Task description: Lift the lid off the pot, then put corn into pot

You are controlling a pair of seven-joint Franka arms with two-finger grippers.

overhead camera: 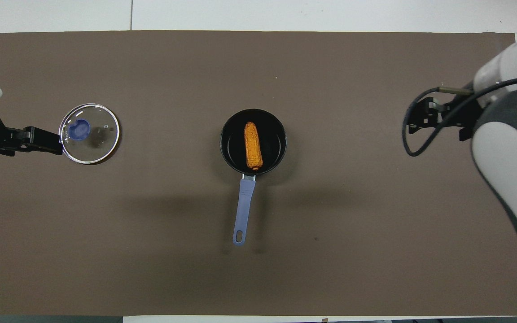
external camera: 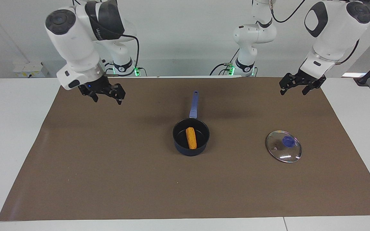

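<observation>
- Corn inside the pot, lying flat on the black bottom, orange-yellow, tapered end pointing away from the robots.
- Pot at the middle of the brown mat, uncovered, long blue-purple handle pointing straight toward the robots, hole at its end.
- Lid flat on the mat toward the left arm's end of the table, well apart from the pot, about level with it; blue-purple knob up, clear glass with thin metal rim.
- Left gripper raised in the air over the mat toward the left arm's end, above a spot nearer the robots than the lid; claw released, fingers spread, nothing between them. Appears beside the lid's rim from overhead, yet clearly high above the table in the facing view, not touching.
- Right gripper raised over the mat toward the right arm's end of the table, well apart from the pot; claw released, fingers spread, holding nothing.
- White tabletop visible around the mat's edges.
</observation>
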